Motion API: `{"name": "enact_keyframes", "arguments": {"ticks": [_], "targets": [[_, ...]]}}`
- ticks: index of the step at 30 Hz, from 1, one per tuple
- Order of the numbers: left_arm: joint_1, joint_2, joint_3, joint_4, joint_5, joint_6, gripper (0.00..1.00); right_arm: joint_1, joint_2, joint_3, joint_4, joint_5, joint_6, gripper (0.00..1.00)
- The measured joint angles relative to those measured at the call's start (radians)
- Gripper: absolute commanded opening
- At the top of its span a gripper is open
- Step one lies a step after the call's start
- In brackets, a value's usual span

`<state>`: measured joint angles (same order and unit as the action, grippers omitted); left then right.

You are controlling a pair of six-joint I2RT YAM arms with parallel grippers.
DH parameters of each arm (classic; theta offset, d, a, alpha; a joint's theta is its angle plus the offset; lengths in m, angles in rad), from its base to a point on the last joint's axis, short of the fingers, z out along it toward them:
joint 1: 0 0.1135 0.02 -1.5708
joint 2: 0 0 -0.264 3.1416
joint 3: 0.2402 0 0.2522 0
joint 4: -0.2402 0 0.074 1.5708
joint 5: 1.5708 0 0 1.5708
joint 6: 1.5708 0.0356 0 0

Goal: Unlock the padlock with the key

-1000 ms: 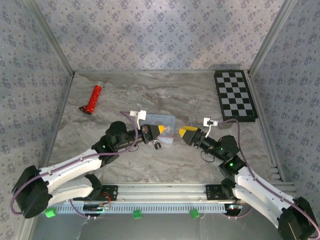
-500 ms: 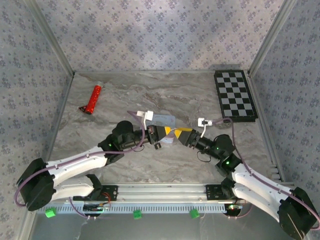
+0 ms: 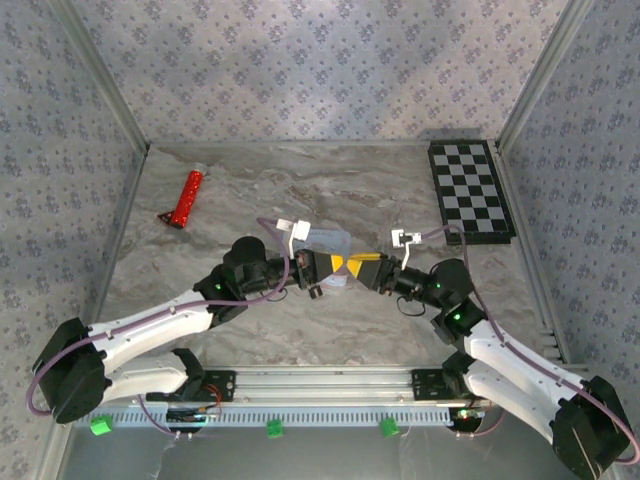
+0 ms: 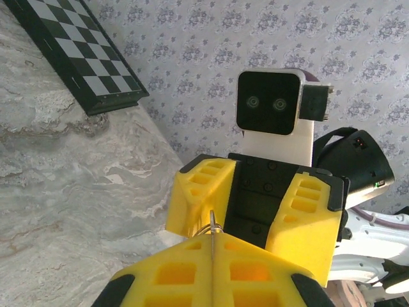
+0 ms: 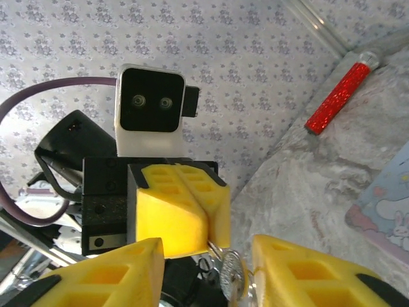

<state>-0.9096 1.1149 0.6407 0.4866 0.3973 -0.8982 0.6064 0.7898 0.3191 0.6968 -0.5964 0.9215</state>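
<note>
My left gripper (image 3: 335,264) is shut on a thin wire key ring (image 4: 212,224) that pokes out between its fingertips. A round silver key head (image 5: 231,275) hangs from that ring. The padlock (image 3: 316,291), a tiny dark lock, lies on the table just in front of the left gripper. My right gripper (image 3: 356,267) faces the left one tip to tip. Its yellow fingers (image 5: 105,275) stand apart on either side of the key head, which sits close to the right-hand finger. In the left wrist view the right gripper (image 4: 246,230) is spread around the ring.
A pastel cartoon tin (image 3: 325,243) lies flat on the marble table (image 3: 300,190) just behind both grippers. A red glitter tube (image 3: 187,198) lies at the far left. A chessboard (image 3: 470,190) sits at the far right. Patterned walls enclose the table.
The right gripper moved left to meet the left gripper and its jaws narrowed around the key head. The left gripper shifted slightly right, still shut.
</note>
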Motion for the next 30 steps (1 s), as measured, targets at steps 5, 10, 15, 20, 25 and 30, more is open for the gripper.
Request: {"name": "enact_keyframes", "arguments": {"ticks": [5, 10, 15, 20, 25, 30], "targets": [[0.005, 0.0, 0.0, -0.003, 0.005, 0.0, 0.0, 0.0, 0.0, 0.001, -0.026, -0.024, -0.015, 0.27], [0.022, -0.002, 0.0, -0.005, 0.011, -0.002, 0.0, 0.0, -0.003, 0.002, -0.054, -0.025, -0.026, 0.24], [0.031, -0.009, 0.0, -0.004, 0.022, -0.002, 0.0, -0.005, -0.013, 0.008, -0.088, -0.026, -0.038, 0.19], [0.031, -0.012, 0.0, -0.002, 0.03, -0.002, 0.0, -0.005, -0.014, 0.019, -0.103, -0.026, -0.041, 0.21], [0.031, -0.012, 0.0, -0.001, 0.038, -0.002, 0.0, -0.009, -0.02, 0.02, -0.106, -0.026, -0.047, 0.24], [0.031, -0.014, 0.0, -0.005, 0.045, -0.002, 0.0, -0.019, -0.029, 0.02, -0.112, -0.026, -0.047, 0.21]]}}
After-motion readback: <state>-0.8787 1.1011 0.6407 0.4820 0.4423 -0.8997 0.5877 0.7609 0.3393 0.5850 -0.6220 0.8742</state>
